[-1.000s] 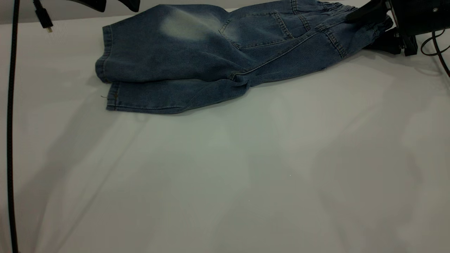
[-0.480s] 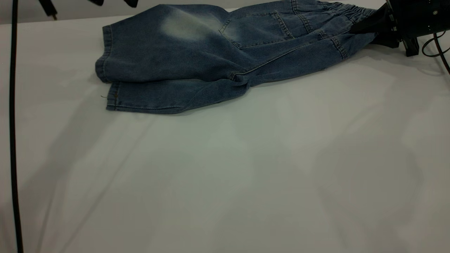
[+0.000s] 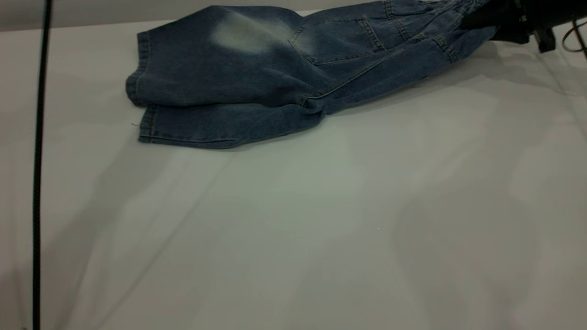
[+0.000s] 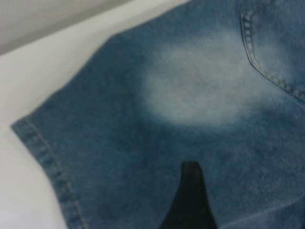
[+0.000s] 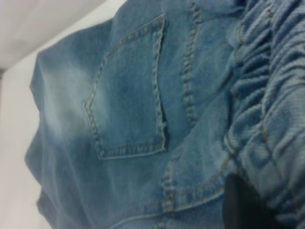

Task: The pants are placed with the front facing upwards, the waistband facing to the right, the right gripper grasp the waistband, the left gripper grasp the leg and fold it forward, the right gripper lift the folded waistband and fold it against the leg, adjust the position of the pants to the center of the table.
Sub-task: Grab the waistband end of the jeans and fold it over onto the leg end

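Observation:
The blue denim pants point(image 3: 257, 73) lie folded lengthwise at the far side of the white table point(image 3: 293, 229), legs to the left, one leg over the other. The gathered waistband point(image 3: 458, 5) is at the far right, raised off the table. My right gripper point(image 3: 479, 22) is shut on it; in the right wrist view a dark finger point(image 5: 243, 205) sits against the ruffled waistband point(image 5: 271, 95) beside a patch pocket point(image 5: 128, 90). My left gripper point(image 4: 236, 191) hovers open above the upper leg's pale patch point(image 4: 200, 86). One finger point(image 4: 190, 195) shows, with no cloth in it.
A black cable point(image 3: 39, 183) hangs down the left side of the exterior view. Cables point(image 3: 575, 36) trail behind the right arm at the far right. The near part of the table is bare white surface with soft shadows.
The right gripper has closed on the waistband end, and the pants lie much as before. The left gripper's tips have left the exterior view's top edge. The hanging cable has shifted right.

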Robot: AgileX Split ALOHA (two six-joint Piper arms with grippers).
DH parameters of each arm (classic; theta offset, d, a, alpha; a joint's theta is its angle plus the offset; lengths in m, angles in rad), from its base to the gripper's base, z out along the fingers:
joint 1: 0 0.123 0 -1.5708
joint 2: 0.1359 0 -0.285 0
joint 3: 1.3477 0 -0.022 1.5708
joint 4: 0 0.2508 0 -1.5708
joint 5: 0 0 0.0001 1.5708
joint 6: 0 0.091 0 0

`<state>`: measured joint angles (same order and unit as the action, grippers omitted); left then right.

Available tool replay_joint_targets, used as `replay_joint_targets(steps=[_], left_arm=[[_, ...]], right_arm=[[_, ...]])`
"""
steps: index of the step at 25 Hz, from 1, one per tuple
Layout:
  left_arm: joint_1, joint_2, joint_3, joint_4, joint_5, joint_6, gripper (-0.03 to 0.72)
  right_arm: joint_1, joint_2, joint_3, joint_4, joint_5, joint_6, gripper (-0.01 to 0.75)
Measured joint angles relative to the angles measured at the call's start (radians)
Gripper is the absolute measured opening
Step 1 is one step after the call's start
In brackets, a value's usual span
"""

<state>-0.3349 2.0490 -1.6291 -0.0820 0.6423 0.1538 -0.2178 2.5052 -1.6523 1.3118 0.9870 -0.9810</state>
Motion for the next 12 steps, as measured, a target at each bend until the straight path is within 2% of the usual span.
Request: replay_joint_targets(steps=[6,12], left_arm=[[-0.067,0.187,-0.201,0.002,0.121,0.015,0.514],[-0.126,0.431,-0.506,0.003,0.227,0.022,0.514]], right_arm=[[0.0,-0.037,0.0,-0.07,-0.006,0.034,0.112],[0.011,-0.045,0.0,-0.1,-0.012,0.057,0.112]])
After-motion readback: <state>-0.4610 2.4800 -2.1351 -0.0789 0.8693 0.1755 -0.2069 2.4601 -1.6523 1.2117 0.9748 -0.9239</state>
